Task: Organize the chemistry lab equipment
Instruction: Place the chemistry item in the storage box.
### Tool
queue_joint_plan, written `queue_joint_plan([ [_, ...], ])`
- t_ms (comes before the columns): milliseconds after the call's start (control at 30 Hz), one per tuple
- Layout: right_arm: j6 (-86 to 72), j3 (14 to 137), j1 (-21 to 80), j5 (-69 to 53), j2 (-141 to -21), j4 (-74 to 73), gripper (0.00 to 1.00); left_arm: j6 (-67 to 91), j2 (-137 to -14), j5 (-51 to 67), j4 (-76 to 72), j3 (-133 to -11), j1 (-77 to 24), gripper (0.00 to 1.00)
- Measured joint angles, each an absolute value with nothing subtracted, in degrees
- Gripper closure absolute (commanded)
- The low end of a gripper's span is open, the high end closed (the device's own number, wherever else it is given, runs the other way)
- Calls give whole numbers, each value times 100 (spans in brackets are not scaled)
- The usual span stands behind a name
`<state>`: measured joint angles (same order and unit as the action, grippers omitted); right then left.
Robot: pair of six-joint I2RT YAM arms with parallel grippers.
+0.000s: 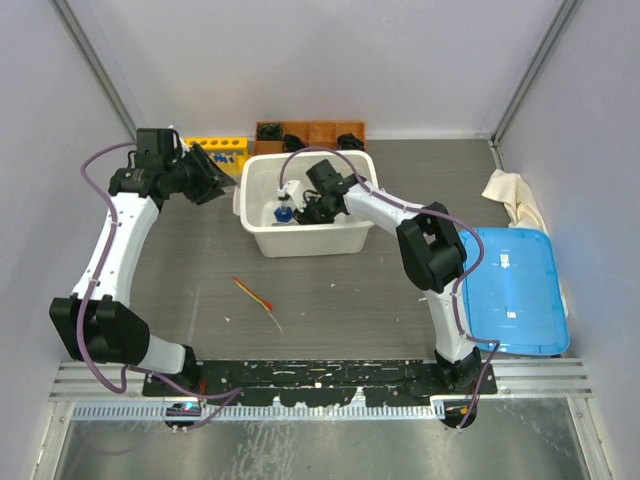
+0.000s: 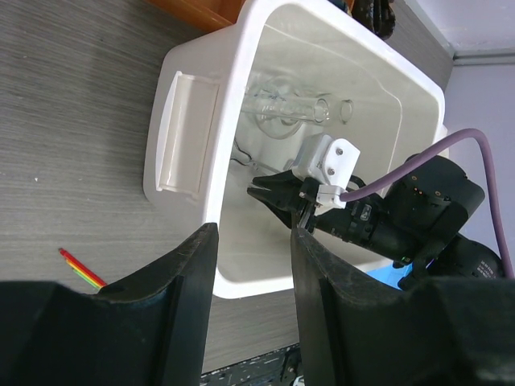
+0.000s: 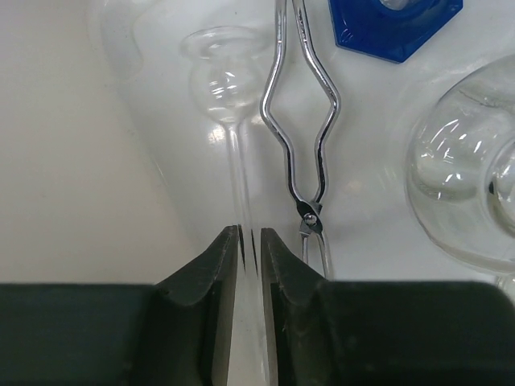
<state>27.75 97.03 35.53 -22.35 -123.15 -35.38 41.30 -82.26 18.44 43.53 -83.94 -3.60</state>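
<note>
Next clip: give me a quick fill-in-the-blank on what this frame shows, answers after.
1. The red-orange stick lies on the ___, outside the white bin.
2. Inside the bin, metal tongs lie beside a glass stem running between the ___ gripper's fingers.
3. The left gripper is open and holds ___.
4. The lid at the table's right edge is ___.
Missing: table; right; nothing; blue.

You have one white bin (image 1: 310, 242), one blue lid (image 1: 515, 290), one yellow rack (image 1: 222, 148) and one red-orange stick (image 1: 256, 297). Count also one metal tongs (image 3: 309, 213) and two glass flasks (image 2: 282, 112).
</note>
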Motion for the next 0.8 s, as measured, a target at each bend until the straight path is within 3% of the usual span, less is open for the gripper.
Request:
queue_joint_plan([
  [167, 2742, 9677, 3553, -2233, -12315, -3529, 68, 4132, -8224, 1846, 4353, -8379, -360, 57],
  [800, 2659, 9607, 3553, -2174, -12027, -3551, 66, 4132, -7861, 1863, 4436, -8005, -349, 56],
])
